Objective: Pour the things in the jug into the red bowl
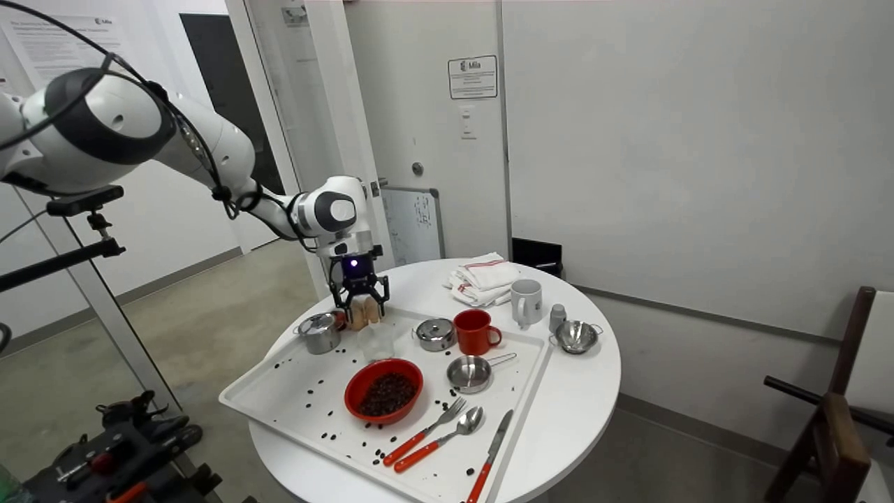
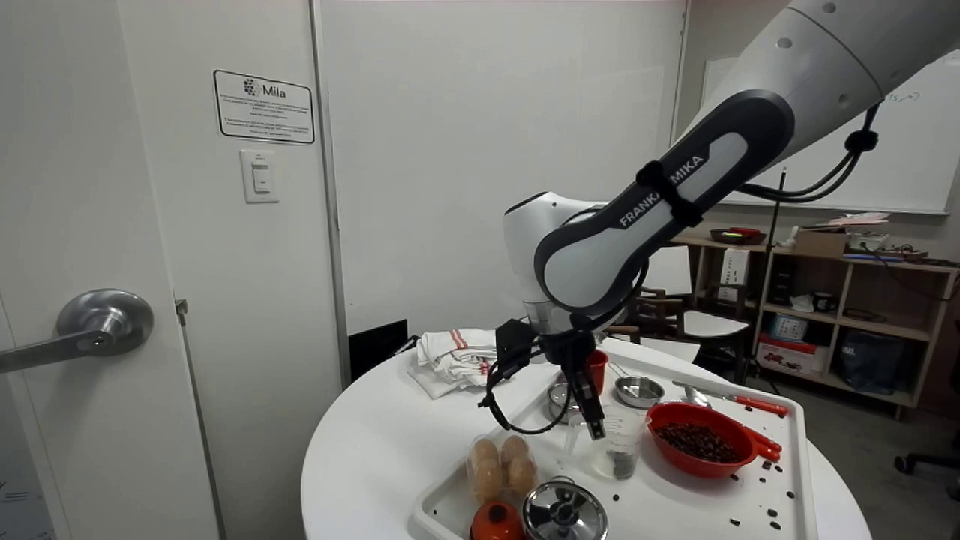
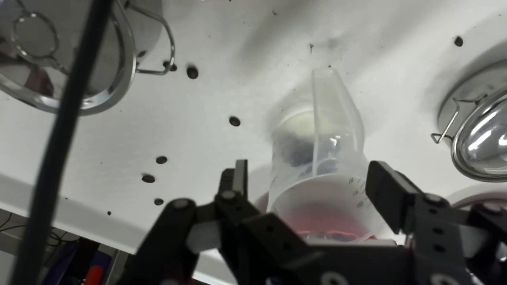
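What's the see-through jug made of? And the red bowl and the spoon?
The jug looks like smooth, cloudy plastic: red shows faintly through its side. The red bowl is probably plastic too, evenly coloured with a soft sheen, though painted metal could look similar. The spoon has a shiny, silvery end, so likely steel, and an orange-red handle, maybe plastic; I can't be sure.

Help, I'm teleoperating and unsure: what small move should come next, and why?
Probably ease the open gripper toward the handle of the translucent measuring jug: in the wrist view the handle lines up between the fingers, nothing grips the jug yet, and a dark patch low inside may be contents to pour.
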`<act>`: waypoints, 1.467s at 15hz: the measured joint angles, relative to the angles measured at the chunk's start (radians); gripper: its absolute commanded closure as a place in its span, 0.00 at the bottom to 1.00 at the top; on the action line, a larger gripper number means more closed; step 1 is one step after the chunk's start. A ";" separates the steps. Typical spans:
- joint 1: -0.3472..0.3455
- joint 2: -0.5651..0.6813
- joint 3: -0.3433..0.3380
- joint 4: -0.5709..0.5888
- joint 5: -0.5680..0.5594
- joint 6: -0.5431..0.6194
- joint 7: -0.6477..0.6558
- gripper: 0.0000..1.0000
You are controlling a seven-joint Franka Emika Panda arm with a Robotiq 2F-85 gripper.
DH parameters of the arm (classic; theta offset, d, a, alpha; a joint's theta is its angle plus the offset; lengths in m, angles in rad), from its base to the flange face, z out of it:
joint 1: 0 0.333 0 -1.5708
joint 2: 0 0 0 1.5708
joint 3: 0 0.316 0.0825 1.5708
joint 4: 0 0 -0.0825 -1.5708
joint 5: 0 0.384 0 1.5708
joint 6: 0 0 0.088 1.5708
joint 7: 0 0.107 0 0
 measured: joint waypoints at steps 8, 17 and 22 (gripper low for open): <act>-0.122 0.000 0.136 0.013 -0.113 0.001 0.001 0.00; -0.143 0.000 0.122 0.024 -0.089 0.000 0.001 0.05; -0.140 0.000 0.090 0.020 -0.049 0.000 0.001 0.45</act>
